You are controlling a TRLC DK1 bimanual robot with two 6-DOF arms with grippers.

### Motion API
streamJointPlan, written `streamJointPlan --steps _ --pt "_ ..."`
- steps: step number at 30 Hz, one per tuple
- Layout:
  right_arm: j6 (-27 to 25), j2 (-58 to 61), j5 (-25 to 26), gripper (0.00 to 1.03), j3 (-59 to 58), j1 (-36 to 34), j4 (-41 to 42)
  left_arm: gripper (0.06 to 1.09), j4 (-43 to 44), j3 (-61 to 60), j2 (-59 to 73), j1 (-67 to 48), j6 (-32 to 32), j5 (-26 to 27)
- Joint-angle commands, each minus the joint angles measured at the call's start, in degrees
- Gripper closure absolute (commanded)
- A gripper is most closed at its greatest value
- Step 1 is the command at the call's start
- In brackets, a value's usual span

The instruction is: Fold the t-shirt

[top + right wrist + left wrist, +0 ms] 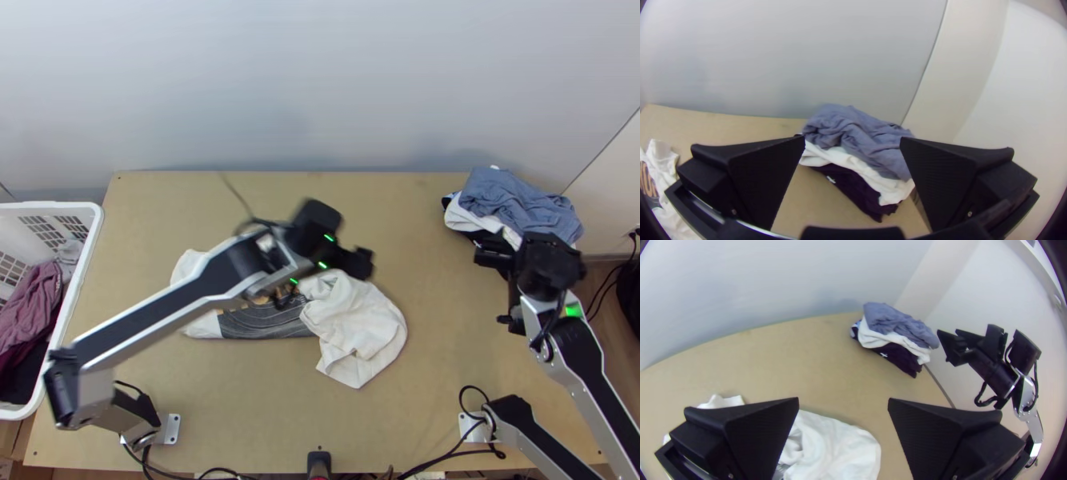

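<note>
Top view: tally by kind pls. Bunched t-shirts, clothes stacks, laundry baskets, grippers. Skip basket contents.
Bunched t-shirt: 1
Clothes stack, far right: 1
Laundry basket, left edge: 1
Left gripper and right gripper, both open: 2
Total: 5

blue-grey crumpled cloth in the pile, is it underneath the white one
No, the blue-grey cloth lies on top of the white cloth.

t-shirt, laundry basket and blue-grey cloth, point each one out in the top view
t-shirt [360,320], top view: bunched white cloth right of its dark patch
laundry basket [48,206], top view: its white far rim
blue-grey cloth [512,196], top view: rumpled upper side, on top of the pile
</note>
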Motion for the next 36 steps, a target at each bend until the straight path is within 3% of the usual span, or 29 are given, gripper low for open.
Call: streamJointPlan --steps 1,9,14,20,25,36 --pt "10.0 7.4 -8.4 0.03 7.2 5.0 -9.3 0.1 -5.4 -4.3 -8.0 10.7 0.0 -0.1" --pt "16.3 16.4 -14.4 0.03 14.8 16.5 -13.8 0.1 -5.3 -22.8 -19.7 25.9 1.1 0.6" --pt "21.8 22.8 -15.4 0.03 19.2 21.2 -13.7 0.1 -3.9 -32.7 -24.1 34.4 2.1 1.2" --pt "21.1 32.0 -16.1 0.06 24.8 28.6 -14.9 0.1 0.9 -42.4 -26.0 44.3 4.1 2.2" --pt "21.0 41.9 -16.1 0.06 30.7 30.2 -12.8 0.1 6.1 -46.1 -24.0 50.5 5.0 2.2" --pt "25.0 63.0 -18.8 0.05 50.7 31.7 -9.4 0.11 7.1 -48.7 -18.5 52.0 4.5 2.6"
